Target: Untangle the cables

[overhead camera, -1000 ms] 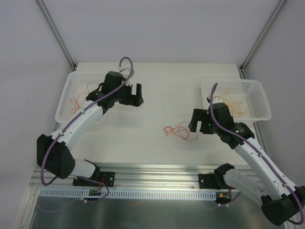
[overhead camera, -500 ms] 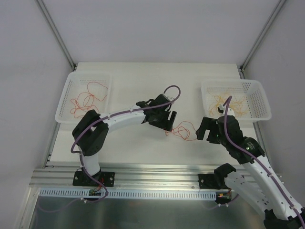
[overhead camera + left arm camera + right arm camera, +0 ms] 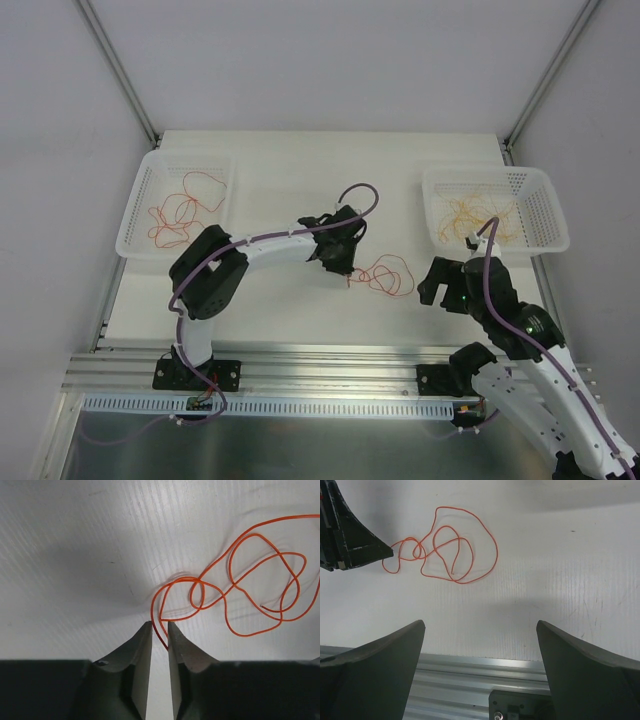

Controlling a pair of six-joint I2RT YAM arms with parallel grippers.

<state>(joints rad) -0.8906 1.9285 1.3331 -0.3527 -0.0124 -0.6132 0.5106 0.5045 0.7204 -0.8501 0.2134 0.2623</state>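
A red-orange tangle of cables (image 3: 382, 275) lies in curly loops on the white table, between the two arms. In the left wrist view the cables (image 3: 240, 587) spread to the upper right, and one end strand runs down into the slit between my left gripper's (image 3: 159, 625) fingertips. Its jaws stand only a narrow gap apart, wider than the strand. From above, the left gripper (image 3: 345, 270) sits at the tangle's left end. My right gripper (image 3: 480, 625) is wide open and empty, right of and nearer than the cables (image 3: 455, 550).
A white basket (image 3: 140, 200) at the far left holds red-orange strands (image 3: 175, 210). Another basket (image 3: 550, 215) at the far right holds yellow-orange strands (image 3: 480, 215). An aluminium rail (image 3: 320, 365) runs along the table's near edge, just below the right gripper.
The left arm swung from the left basket across to the tangle and its jaws narrowed around an end strand. The right arm drew back toward the near edge, still open.
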